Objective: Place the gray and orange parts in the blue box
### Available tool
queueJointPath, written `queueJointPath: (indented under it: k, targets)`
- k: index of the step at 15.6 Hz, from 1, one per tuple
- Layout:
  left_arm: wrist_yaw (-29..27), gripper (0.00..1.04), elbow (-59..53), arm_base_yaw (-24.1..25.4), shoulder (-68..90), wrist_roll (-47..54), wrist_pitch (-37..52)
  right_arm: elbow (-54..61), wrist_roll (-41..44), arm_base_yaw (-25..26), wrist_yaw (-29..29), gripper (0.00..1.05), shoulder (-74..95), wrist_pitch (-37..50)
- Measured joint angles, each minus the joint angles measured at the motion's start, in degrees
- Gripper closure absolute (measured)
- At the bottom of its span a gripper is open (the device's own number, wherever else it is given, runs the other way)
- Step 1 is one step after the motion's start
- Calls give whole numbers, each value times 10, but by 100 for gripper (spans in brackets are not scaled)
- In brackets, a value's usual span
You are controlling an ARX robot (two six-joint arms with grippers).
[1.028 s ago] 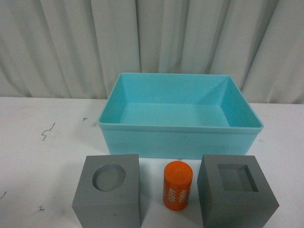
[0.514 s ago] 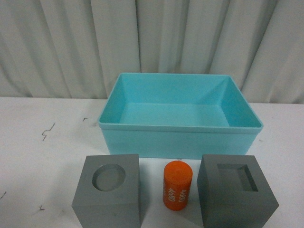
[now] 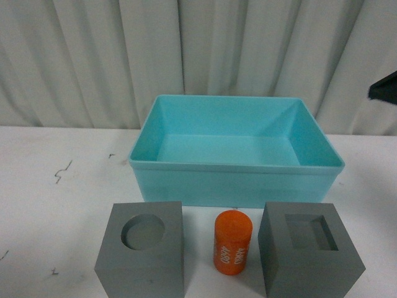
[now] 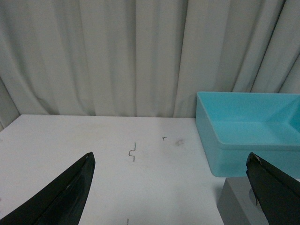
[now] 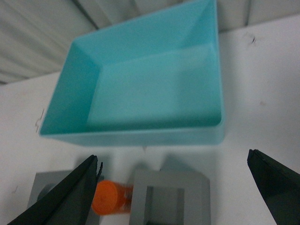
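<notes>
The blue box [image 3: 236, 166] stands empty at the middle of the white table. In front of it sit, in a row, a gray cube with a round recess [image 3: 141, 251], an upright orange cylinder with white digits [image 3: 232, 242] and a gray cube with a square recess [image 3: 308, 251]. My right gripper [image 5: 173, 156] hangs open high off to the right of the square-recess cube [image 5: 168, 197], which has the orange cylinder [image 5: 110, 199] beside it and the blue box [image 5: 131, 137] just beyond. My left gripper [image 4: 169, 157] is open over bare table, left of the blue box [image 4: 243, 159] and a gray cube corner [image 4: 236, 206].
A pleated gray curtain [image 3: 186, 49] closes off the back of the table. Small dark marks [image 3: 62, 171] dot the white surface left of the box. A dark piece of my right arm [image 3: 384, 88] shows at the right edge of the front view.
A dark piece of the right arm has come into the front view at the upper right edge. The box and the three parts stay where they were.
</notes>
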State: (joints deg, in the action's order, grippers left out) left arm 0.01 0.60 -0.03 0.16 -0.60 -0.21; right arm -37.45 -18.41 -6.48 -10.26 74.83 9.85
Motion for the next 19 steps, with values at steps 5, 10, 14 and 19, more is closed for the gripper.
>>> queueJointPath:
  k: [5, 10, 14, 19]
  targets:
    - [0, 7, 0, 0, 0, 0, 0, 48, -17, 2, -56, 6, 88, -36]
    - [0, 7, 0, 0, 0, 0, 0, 44, -17, 5, -47, 6, 156, -7]
    - [0, 7, 0, 0, 0, 0, 0, 0, -18, -5, -45, 6, 226, 7]
    - [0, 7, 0, 0, 0, 0, 0, -5, -17, -21, -44, 6, 277, 30]
